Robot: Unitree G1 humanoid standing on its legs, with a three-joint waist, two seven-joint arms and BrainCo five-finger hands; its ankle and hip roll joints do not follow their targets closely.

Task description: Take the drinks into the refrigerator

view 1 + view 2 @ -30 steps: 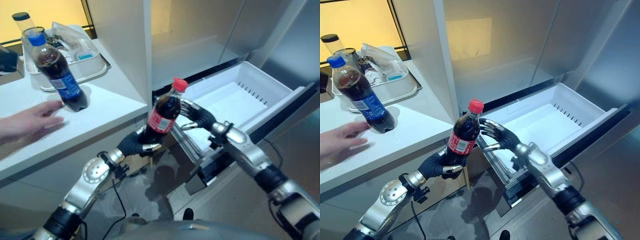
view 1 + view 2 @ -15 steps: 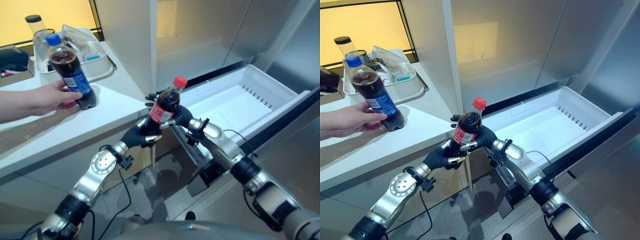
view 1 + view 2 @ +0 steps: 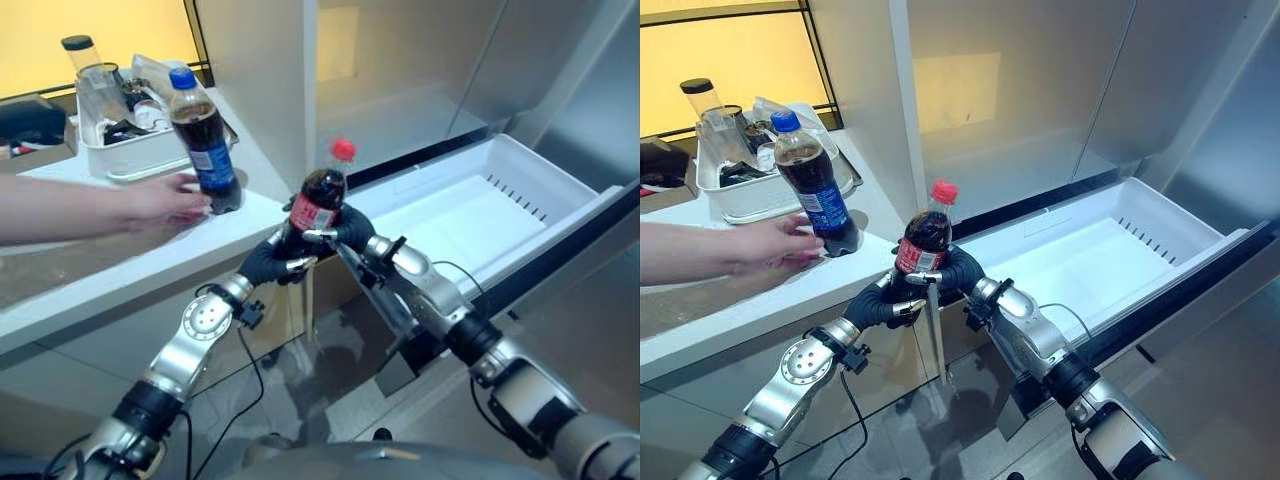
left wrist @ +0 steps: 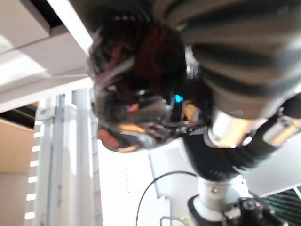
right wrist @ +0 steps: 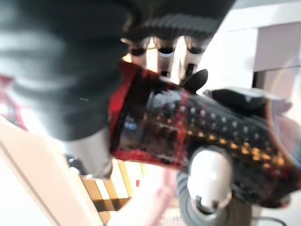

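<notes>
A cola bottle (image 3: 318,203) with a red cap and red label stands upright in the air before the counter's corner. My left hand (image 3: 268,264) is curled round its lower part from below. My right hand (image 3: 347,229) wraps its fingers (image 5: 160,50) over the label (image 5: 149,126) from the fridge side. The bottle's base (image 4: 134,113) shows in the left wrist view. A second cola bottle (image 3: 810,187) with a blue cap stands on the white counter (image 3: 760,290), with a person's hand (image 3: 768,245) at its foot.
The fridge's white drawer (image 3: 1110,235) stands pulled out and empty to the right of my hands. Above it the fridge's upper door is closed. A white tray (image 3: 750,195) with glassware sits at the counter's back left.
My right hand has come in from the drawer side and closed on the red-capped bottle, which now stands more upright. The person has slid the blue-capped bottle toward the counter's corner.
</notes>
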